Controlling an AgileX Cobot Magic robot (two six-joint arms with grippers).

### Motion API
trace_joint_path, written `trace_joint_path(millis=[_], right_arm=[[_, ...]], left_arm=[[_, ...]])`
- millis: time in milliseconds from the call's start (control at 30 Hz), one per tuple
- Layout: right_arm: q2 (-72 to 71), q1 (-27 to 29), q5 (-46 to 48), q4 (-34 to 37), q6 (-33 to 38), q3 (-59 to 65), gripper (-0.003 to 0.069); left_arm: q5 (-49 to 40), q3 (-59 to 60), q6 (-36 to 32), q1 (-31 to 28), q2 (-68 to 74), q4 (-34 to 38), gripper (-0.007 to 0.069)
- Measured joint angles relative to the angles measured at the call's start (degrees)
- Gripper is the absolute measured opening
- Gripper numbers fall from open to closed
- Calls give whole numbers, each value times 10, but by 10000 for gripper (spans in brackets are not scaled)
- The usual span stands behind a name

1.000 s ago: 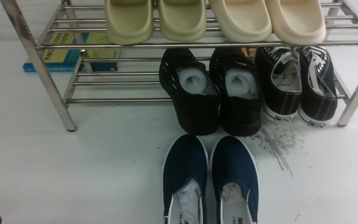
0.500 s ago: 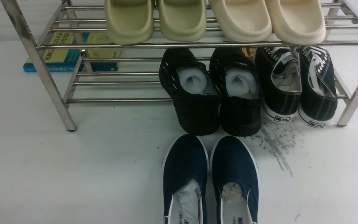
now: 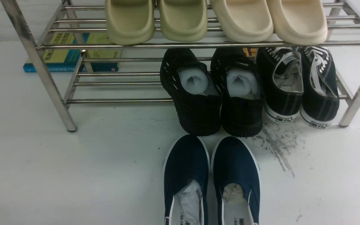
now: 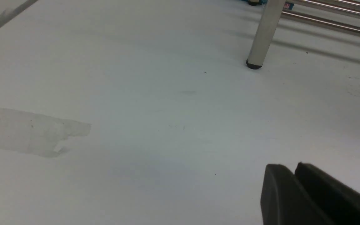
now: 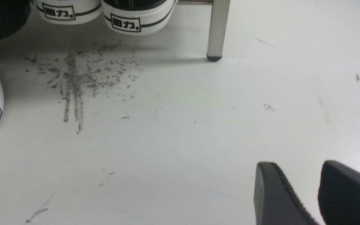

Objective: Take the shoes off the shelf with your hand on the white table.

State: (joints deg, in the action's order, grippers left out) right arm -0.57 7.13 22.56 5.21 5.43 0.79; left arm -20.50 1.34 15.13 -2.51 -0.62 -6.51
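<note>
Nearest the robot, the left gripper (image 4: 292, 178) hung low over the bare white surface (image 3: 73, 175), its fingers (image 4: 277, 193) pressed almost together with nothing between them. The right gripper (image 5: 305, 184) hovered likewise, its fingers (image 5: 270, 193) standing a little apart and empty.

Just ahead of the arms, the navy shoes (image 3: 211, 178) sat side by side on the surface, toes pointing toward the shelf (image 3: 55, 90), clear of its bars, so the job looked done.

I judged them light and soft: thin canvas uppers that would buckle under a pinch, paper stuffing giving some body, and firmer rubber soles. The white-trimmed heel edge or the sole rim seemed the surest place to take hold.

Beyond them, the black mesh pair (image 3: 214, 93) and the laced sneakers (image 3: 302, 84) stood on the lower tier, beside a patch of grey scuffs (image 3: 277, 147). On the top tier rested pale slides (image 3: 214, 18).
</note>
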Motion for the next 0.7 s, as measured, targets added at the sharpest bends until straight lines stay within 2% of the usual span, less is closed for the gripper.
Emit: trace_joint_path(millis=[700], right_arm=[[0,0,0,0,0,0,240]], left_arm=[[-1,0,-1,0,0,0,107]])
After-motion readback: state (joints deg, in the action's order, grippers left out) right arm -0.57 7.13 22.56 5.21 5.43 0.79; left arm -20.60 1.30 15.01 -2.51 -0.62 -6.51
